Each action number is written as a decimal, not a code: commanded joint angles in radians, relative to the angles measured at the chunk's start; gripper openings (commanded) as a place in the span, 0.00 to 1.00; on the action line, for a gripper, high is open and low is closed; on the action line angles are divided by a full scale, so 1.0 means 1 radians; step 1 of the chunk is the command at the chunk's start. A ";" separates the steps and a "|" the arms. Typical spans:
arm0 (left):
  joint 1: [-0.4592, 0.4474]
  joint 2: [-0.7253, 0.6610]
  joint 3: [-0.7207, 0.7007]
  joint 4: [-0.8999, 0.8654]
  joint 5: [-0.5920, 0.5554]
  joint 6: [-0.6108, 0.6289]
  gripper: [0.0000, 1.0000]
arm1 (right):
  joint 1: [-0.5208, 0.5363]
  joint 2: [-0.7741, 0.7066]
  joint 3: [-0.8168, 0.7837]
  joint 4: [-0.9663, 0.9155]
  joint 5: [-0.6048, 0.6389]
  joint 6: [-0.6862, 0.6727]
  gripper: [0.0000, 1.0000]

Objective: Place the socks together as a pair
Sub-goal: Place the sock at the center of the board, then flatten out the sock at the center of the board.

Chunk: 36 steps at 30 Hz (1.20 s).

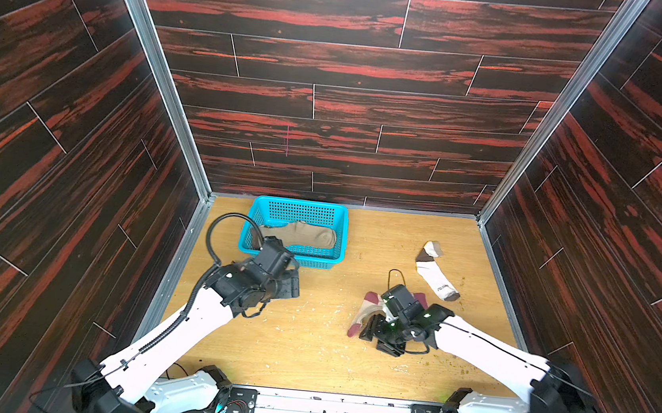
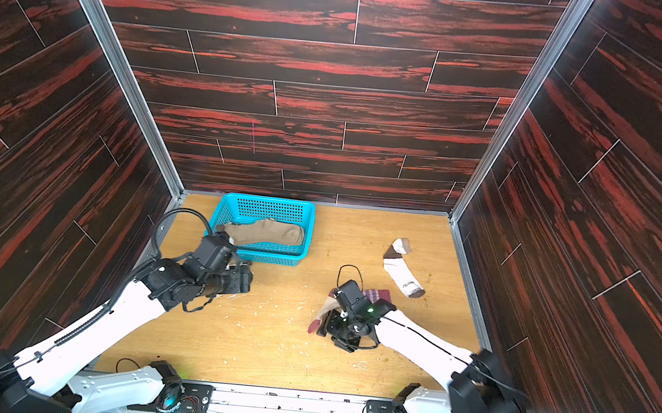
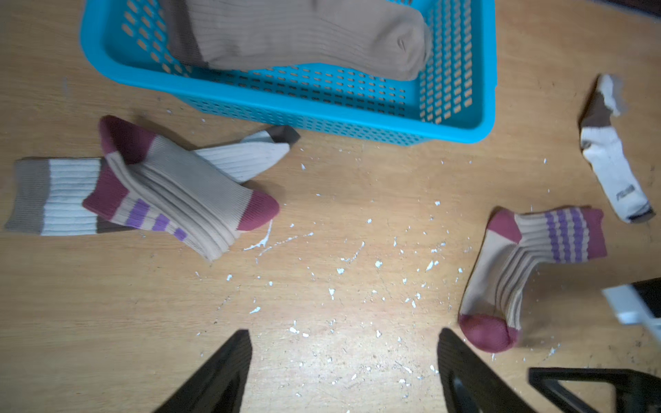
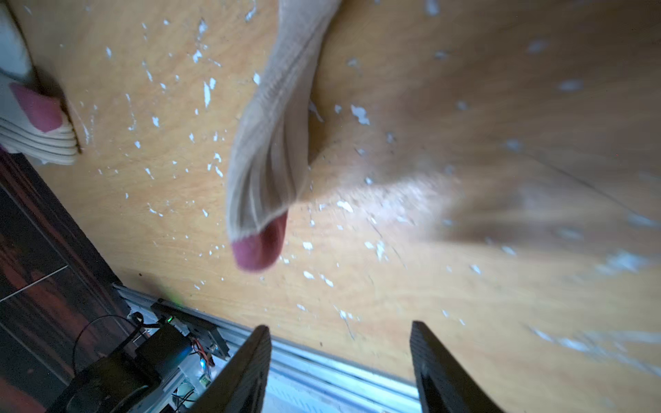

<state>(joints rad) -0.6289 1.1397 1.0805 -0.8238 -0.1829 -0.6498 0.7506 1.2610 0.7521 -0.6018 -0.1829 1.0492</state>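
left gripper (image 3: 343, 332) is spread, empty, over the table (image 3: 322, 250). right gripper (image 4: 339, 325) is also spread. the maroon sock (image 1: 366, 312), right of centre in both top views, is blurred at the wrist and seems free of its fingers (image 4: 246, 372). a tan sock (image 1: 302, 233) lies in the basket (image 1: 300, 206), upper left. a white sock (image 1: 436, 275) lies far right. in the left wrist view a second maroon sock (image 3: 179, 193) lies across a second white sock (image 3: 68, 196).
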 commanded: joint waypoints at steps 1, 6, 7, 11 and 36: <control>-0.083 0.031 0.020 -0.014 -0.006 -0.048 0.83 | -0.067 -0.075 0.049 -0.182 0.016 -0.050 0.65; -0.266 0.129 -0.022 0.087 -0.001 -0.139 0.79 | -0.250 -0.030 0.118 -0.147 -0.041 -0.184 0.51; -0.296 0.159 -0.017 0.098 0.002 -0.153 0.76 | -0.284 0.012 0.135 -0.118 -0.055 -0.214 0.44; -0.355 0.252 0.005 0.150 -0.017 -0.193 0.74 | -0.359 0.168 0.171 0.019 -0.138 -0.258 0.17; -0.418 0.526 0.076 0.302 0.078 -0.218 0.62 | -0.408 0.339 0.023 0.107 -0.101 -0.314 0.03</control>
<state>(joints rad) -1.0309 1.6176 1.1099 -0.5072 -0.1318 -0.8703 0.3454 1.6238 0.8043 -0.4591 -0.3237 0.7391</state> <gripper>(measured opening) 0.626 0.047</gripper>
